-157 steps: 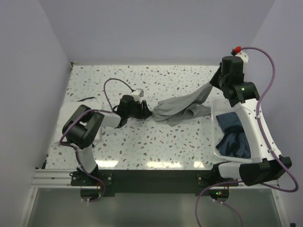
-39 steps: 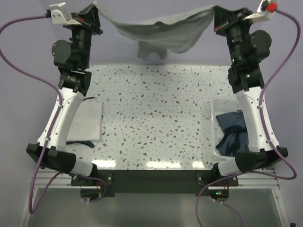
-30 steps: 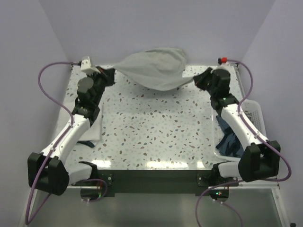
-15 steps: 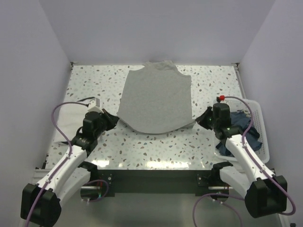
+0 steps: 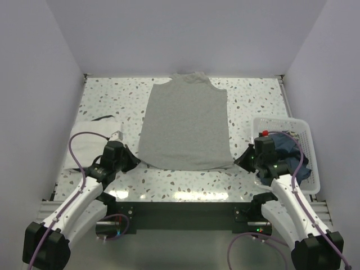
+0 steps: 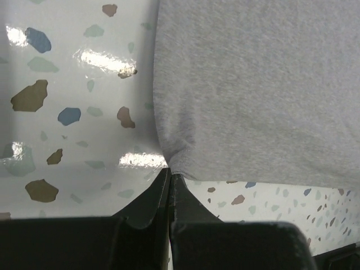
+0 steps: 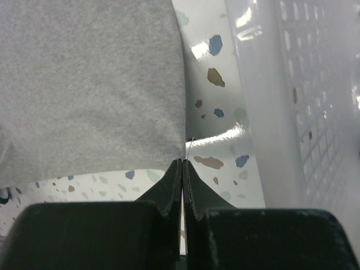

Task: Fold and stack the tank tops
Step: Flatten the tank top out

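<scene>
A light heather grey tank top (image 5: pixel 184 125) lies spread flat in the middle of the table, straps at the far side and hem toward me. My left gripper (image 5: pixel 135 160) is shut on its near left hem corner, seen close in the left wrist view as the gripper (image 6: pixel 170 171) pinching the grey tank top (image 6: pixel 264 84). My right gripper (image 5: pixel 239 162) is shut on the near right hem corner, where the gripper (image 7: pixel 183 161) meets the grey tank top (image 7: pixel 90 79). A folded white tank top (image 5: pixel 90 146) lies at the table's left edge.
A white lattice basket (image 5: pixel 306 128) stands at the right edge with dark blue clothes (image 5: pixel 284 147) in it. Its wall (image 7: pixel 315 101) is close beside my right gripper. The speckled table (image 5: pixel 107 95) ends at walls on the far, left and right sides.
Both grippers have come down from the far side and drawn back toward the near edge. The grey tank top went from billowing in the air to lying flat on the table.
</scene>
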